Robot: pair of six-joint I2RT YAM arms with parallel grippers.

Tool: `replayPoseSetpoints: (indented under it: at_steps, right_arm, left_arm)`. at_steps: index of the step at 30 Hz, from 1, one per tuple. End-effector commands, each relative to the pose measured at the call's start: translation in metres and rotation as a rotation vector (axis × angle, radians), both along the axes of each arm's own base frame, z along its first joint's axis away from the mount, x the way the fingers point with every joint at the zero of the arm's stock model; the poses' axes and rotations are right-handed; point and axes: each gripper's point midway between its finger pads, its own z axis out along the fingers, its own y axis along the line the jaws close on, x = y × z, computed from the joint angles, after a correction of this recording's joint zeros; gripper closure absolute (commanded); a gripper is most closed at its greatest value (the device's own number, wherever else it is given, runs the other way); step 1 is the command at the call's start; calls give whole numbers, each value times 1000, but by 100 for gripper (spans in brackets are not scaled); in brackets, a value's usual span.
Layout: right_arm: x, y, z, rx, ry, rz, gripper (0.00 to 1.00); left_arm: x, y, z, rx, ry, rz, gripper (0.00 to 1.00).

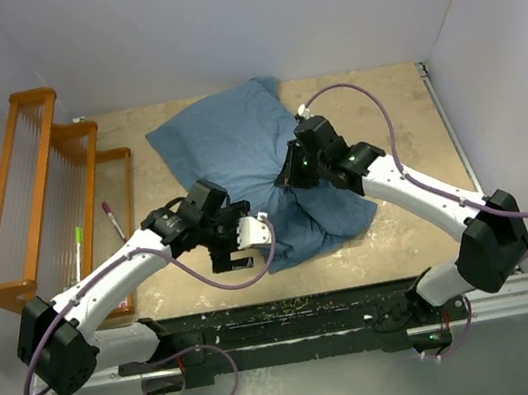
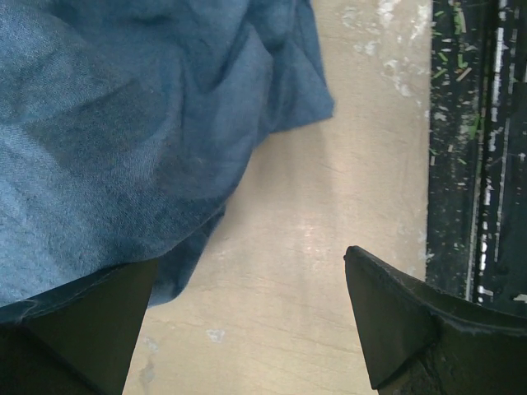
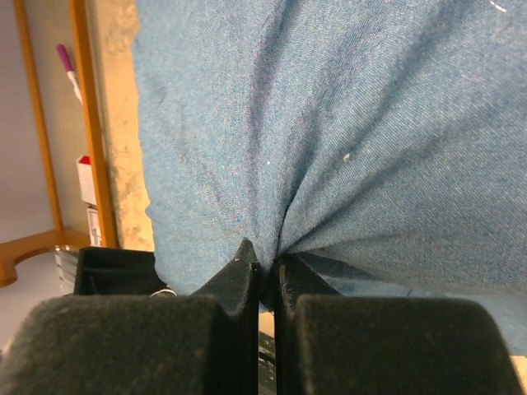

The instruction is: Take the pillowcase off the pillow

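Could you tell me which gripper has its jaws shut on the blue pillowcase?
The right gripper: its jaws pinch a fold of the pillowcase; the left gripper has jaws wide open.

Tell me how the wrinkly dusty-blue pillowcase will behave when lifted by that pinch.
The dusty-blue fabric pillowcase is probably floppy: folds fan out from where the right gripper pinches it. It likely tents rather than lifting whole. Its loose corner lying on the table should drag limply.
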Motion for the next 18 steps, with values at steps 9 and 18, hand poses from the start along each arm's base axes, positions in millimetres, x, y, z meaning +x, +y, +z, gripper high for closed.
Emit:
replayPoseSetpoints:
  at_steps: [9,18]
  right_arm:
    - [8,39,44,129,-85,137,100]
    - [18,61,78,143,-147,168,100]
  left_arm:
    - [29,2,21,-51,-29,158,30]
    - [32,-4,31,-144,-62,133,87]
